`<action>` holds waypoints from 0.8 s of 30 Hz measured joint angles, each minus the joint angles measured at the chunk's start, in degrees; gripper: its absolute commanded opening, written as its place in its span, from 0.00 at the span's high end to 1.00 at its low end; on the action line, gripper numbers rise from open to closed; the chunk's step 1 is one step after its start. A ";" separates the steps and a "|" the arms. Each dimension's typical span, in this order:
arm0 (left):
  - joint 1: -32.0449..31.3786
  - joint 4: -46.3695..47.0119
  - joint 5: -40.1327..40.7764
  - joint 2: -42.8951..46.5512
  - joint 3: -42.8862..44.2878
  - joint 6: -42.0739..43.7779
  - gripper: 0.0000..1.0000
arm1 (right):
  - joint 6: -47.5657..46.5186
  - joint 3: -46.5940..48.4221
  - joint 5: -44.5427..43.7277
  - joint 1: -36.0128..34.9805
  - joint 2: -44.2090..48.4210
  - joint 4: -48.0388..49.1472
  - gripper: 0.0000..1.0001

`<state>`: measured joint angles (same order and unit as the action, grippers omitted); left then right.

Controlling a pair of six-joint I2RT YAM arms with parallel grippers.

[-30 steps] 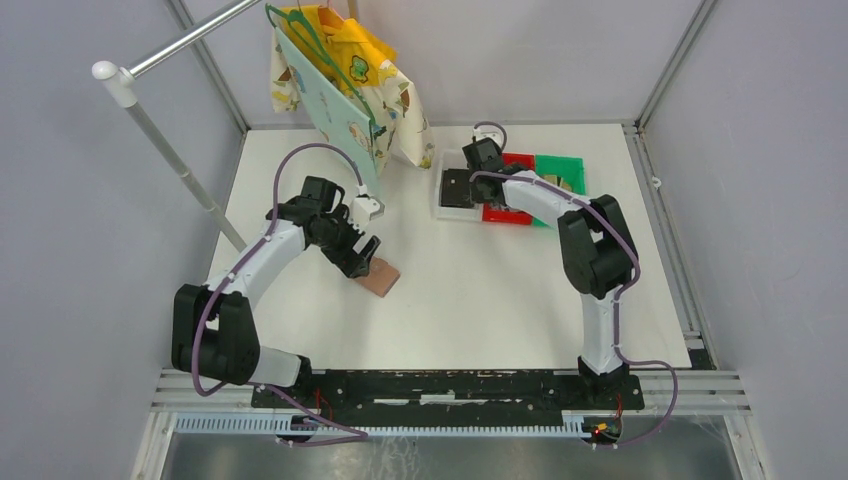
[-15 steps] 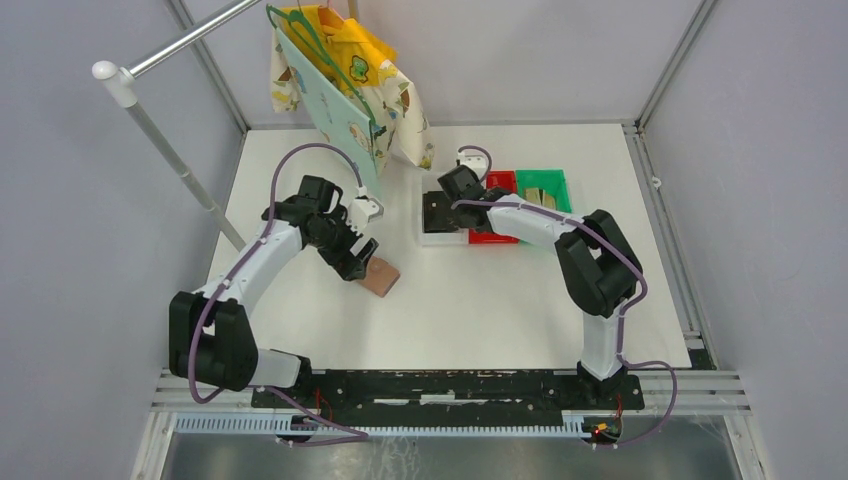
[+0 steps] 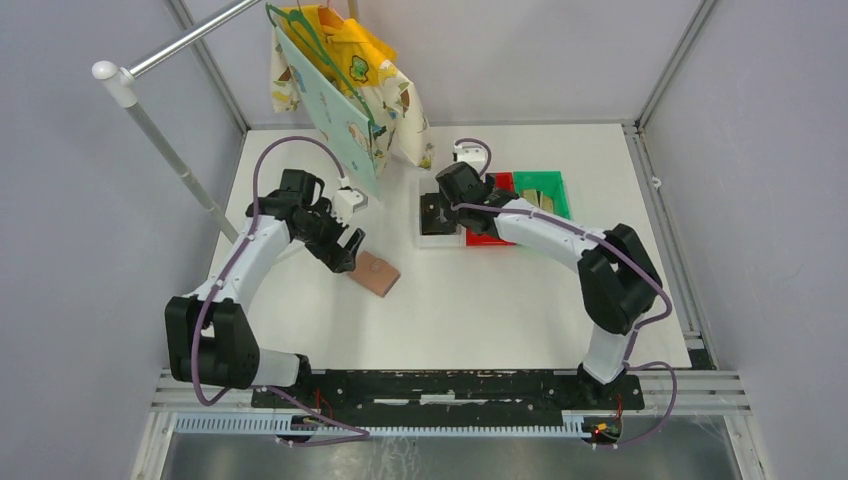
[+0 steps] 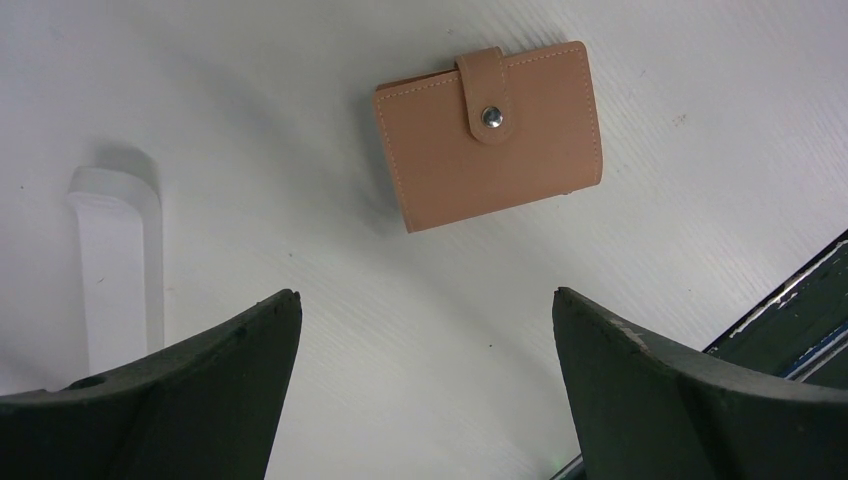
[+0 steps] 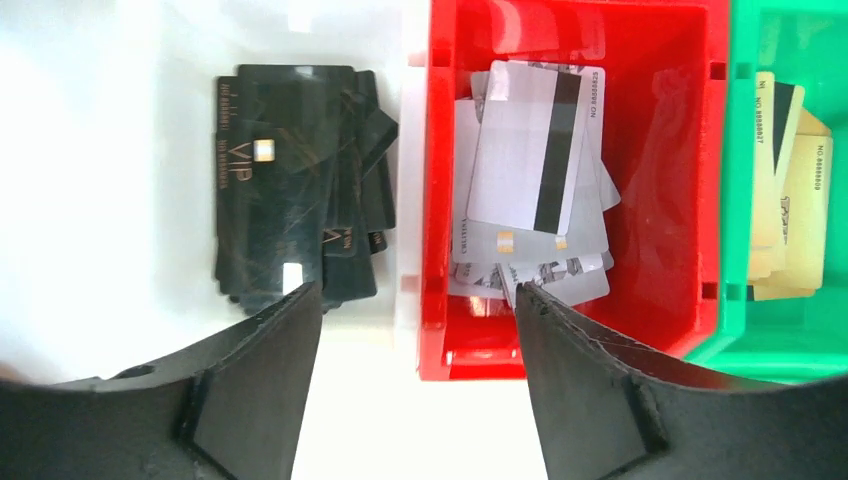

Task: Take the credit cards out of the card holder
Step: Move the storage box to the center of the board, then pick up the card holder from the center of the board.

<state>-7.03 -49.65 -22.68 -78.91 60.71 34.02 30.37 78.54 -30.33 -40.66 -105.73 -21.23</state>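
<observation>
**Credit cards [image 5: 525, 150] lie sorted by colour while the card holder [image 4: 488, 135] sits shut on the table [image 4: 250, 120].**

My right claw [image 5: 417, 290] hangs spread and empty over the left wall of the red bin [image 5: 670, 150]. That bin holds the grey-silver cards. Black ones [image 5: 285, 180] lie in the clear bin [image 5: 120, 150] touching its left side, and gold-tan ones [image 5: 810, 210] in the green bin [image 5: 745, 200] on its right, apparently so each colour keeps its own compartment. Well to the left of the red bin and nearer my bases, the salmon-pink holder lies flat with its strap snapped. My left claw [image 4: 425, 298] hovers just short of it, spread wide and touching nothing, drawing back away from the holder. Whether any cards remain inside I cannot tell.
</observation>
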 measured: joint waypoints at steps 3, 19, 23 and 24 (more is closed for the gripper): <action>0.09 0.02 0.00 -0.20 0.02 0.00 0.00 | -0.24 -1.90 -0.31 -1.81 4.20 0.83 0.20; 8.90 -5.75 -3.54 -2.36 6.54 2.73 0.00 | -11.67 1.77 20.13 -18.53 -5.27 8.39 0.02; 10.58 -8.66 -5.22 -2.67 7.98 2.91 0.00 | -14.51 7.08 23.30 -18.47 -11.74 7.32 0.02; 10.73 -9.07 -5.60 -2.75 8.46 2.91 0.00 | -15.26 8.41 23.93 -18.47 -13.25 6.93 0.02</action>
<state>3.70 -58.72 -28.27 -81.67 69.17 36.93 15.11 86.96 -6.39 -59.13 -118.98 -14.31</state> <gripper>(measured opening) 0.994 0.979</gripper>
